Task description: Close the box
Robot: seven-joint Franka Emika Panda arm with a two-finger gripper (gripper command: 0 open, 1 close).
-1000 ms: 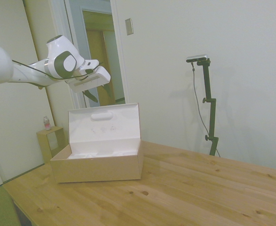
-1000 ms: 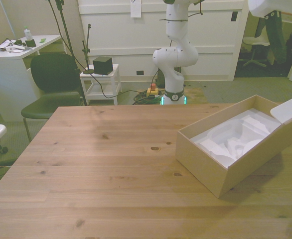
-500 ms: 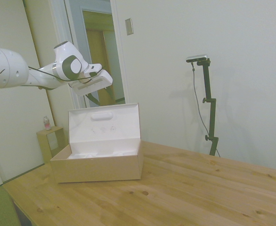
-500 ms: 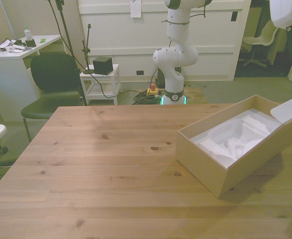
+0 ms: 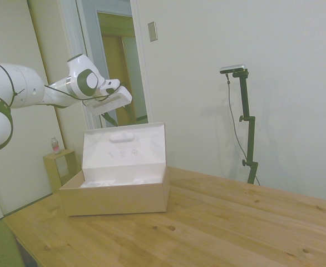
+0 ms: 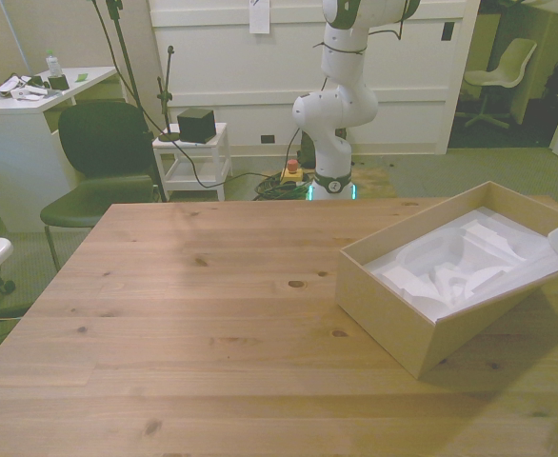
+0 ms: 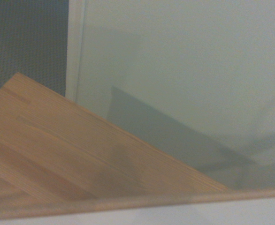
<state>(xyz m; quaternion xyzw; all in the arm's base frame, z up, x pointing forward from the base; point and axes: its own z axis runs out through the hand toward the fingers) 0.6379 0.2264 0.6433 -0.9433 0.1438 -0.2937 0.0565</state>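
Box [image 5: 116, 192] lid [image 5: 124, 146] has tipped slightly back.

Pale plain wall [image 5: 252, 50] fills right of side view; open doorway [image 5: 118, 67] upper left. Front view: dark green chair [image 6: 98, 157] left, white desk [image 6: 22, 105] upper left, white wheeled cart [image 6: 191, 157].
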